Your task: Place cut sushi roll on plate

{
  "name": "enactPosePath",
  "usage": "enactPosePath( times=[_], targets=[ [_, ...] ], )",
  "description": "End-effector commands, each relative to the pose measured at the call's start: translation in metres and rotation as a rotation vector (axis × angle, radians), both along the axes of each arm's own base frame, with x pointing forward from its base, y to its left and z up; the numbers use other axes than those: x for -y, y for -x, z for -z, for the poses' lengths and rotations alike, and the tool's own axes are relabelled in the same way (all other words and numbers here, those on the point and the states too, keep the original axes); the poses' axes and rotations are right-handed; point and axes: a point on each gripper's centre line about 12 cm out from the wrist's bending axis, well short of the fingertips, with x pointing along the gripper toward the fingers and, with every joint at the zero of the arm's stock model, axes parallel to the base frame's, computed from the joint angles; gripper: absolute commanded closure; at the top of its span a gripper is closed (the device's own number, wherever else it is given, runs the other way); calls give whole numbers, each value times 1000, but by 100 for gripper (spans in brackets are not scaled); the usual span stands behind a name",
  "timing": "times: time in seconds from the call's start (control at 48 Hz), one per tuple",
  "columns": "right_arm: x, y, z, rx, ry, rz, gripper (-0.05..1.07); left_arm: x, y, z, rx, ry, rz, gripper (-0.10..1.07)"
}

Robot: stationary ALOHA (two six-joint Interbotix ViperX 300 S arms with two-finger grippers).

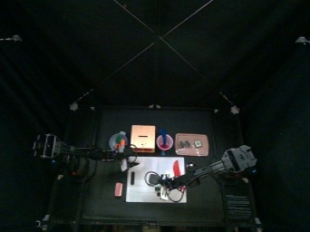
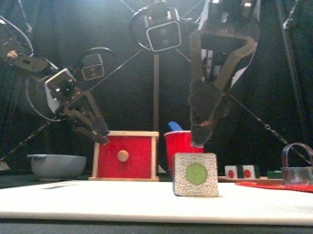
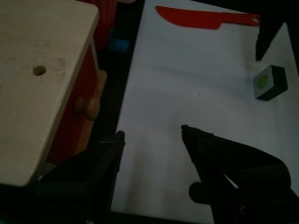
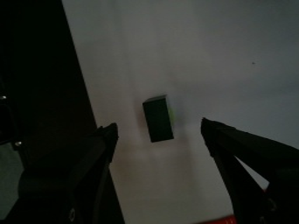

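Approach step: my right gripper (image 4: 163,162), jaws wide and empty, above cut sushi roll (image 4: 159,119); next, descend, close.

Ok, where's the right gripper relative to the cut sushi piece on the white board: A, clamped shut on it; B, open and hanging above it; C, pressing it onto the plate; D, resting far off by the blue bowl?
B: in the right wrist view the right gripper has its jaws spread wide, with the cut sushi piece lying untouched on the white board between and beyond them.
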Motion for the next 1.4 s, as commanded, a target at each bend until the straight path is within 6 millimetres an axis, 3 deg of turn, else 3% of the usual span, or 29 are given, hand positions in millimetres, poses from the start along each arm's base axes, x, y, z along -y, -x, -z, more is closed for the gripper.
enactPosePath(
  times=[0.0, 0.104, 0.229, 0.354, 0.604, 0.729, 0.896, 1.083, 1.229, 1.375],
  targets=[
    [0, -6, -10, 29, -9, 3, 9, 0, -4, -5, 20, 0, -1, 7],
    [-1, -5, -5, 18, -16, 11, 31, 1, -2, -3, 14, 2, 0, 8],
    [0, -5, -7, 23, -13, 13, 47, 1, 0, -1, 8, 8, -7, 7],
    [10, 7, -26, 32, -2, 28, 48, 0, 1, 0, 5, 12, -12, 7],
    [87, 68, -70, 69, -11, 241, 48, 0, 4, 3, -6, 8, -9, 7],
    [121, 118, -63, -7, 3, 382, 48, -1, 6, 5, -21, 2, -6, 8],
    [163, 172, -66, 30, -11, 640, 48, -1, 7, 6, -27, 8, -10, 7],
    [186, 240, -39, -91, 47, 880, 48, -1, 7, 6, -27, 9, -10, 7],
    [202, 264, -17, -122, 52, 1050, 48, -1, 7, 5, -26, 5, -9, 8],
    [230, 279, -5, -100, 67, 1191, 48, -1, 7, 6, -27, 6, -9, 7]
  ],
)
